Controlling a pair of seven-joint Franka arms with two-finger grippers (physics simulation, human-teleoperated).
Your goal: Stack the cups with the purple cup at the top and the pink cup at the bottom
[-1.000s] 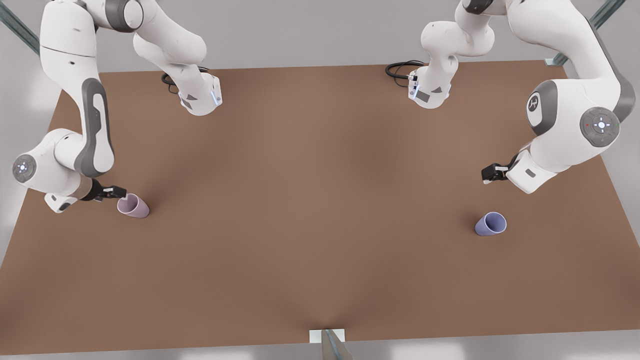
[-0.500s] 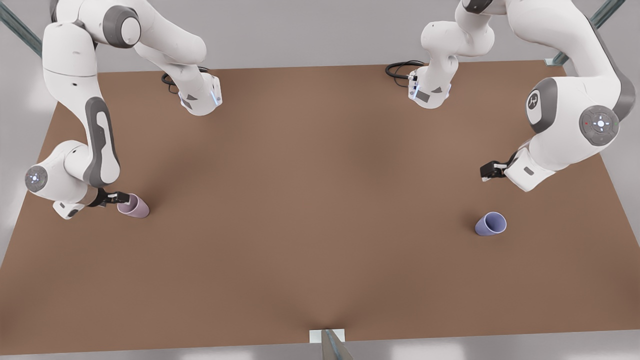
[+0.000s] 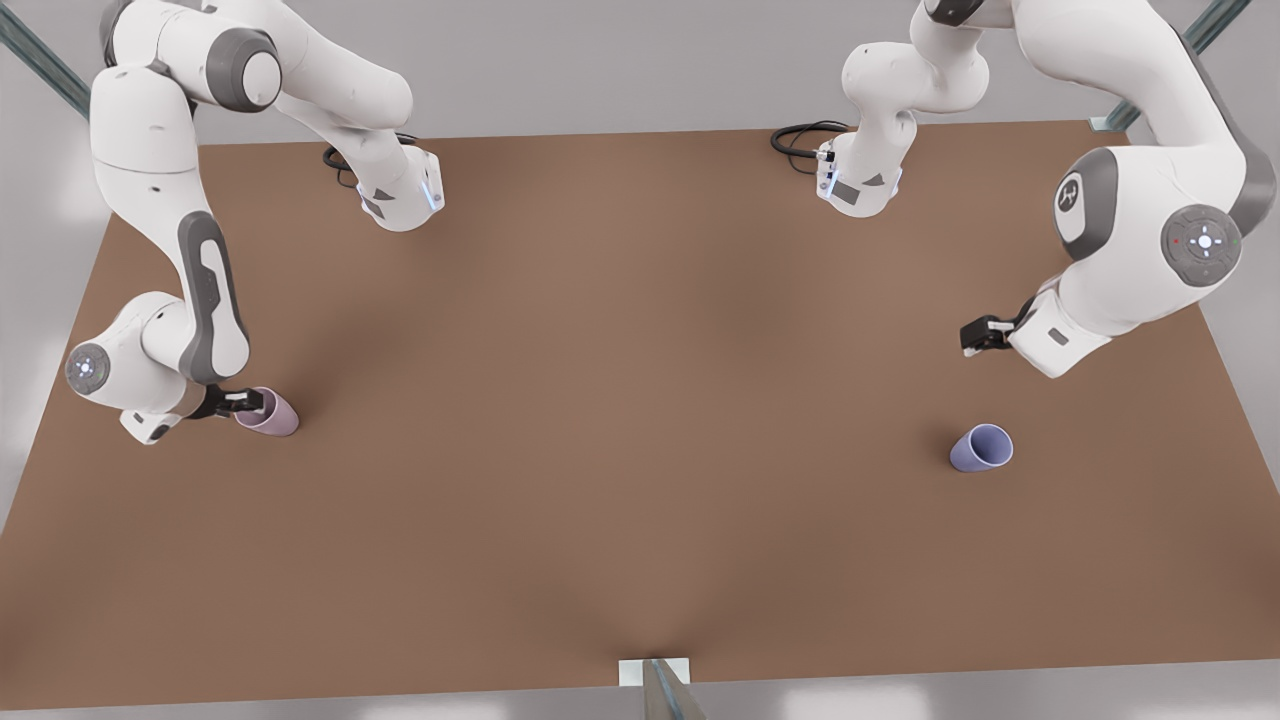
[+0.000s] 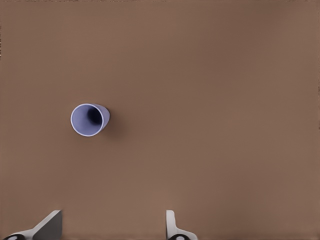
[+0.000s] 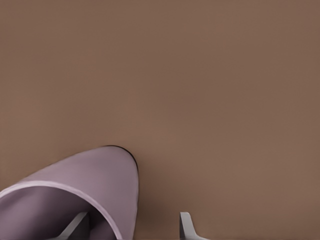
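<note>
1. Since a second ago, the arm at the front view's left has been swinging in and dropping its right end effector [image 3: 243,401] onto the rim of the pink cup [image 3: 268,413]; the other arm has barely budged.
2. The pink cup is sitting upright on the brown counter [image 3: 620,400] at the middle left of the front view. In the right wrist view, one finger [image 5: 75,227] is dipping inside the pink cup [image 5: 75,192] and the other [image 5: 187,226] is outside, so the wall is running between spread fingers, not pinched yet.
3. The purple cup [image 3: 981,447] is standing on its own at the right of the front view, a bit below center.
4. The left end effector [image 3: 978,336] is hovering above and apart from it, waiting. In the left wrist view its fingers [image 4: 47,227] are spread wide with nothing between them, and the purple cup [image 4: 90,120] is showing at mid-left.
</note>
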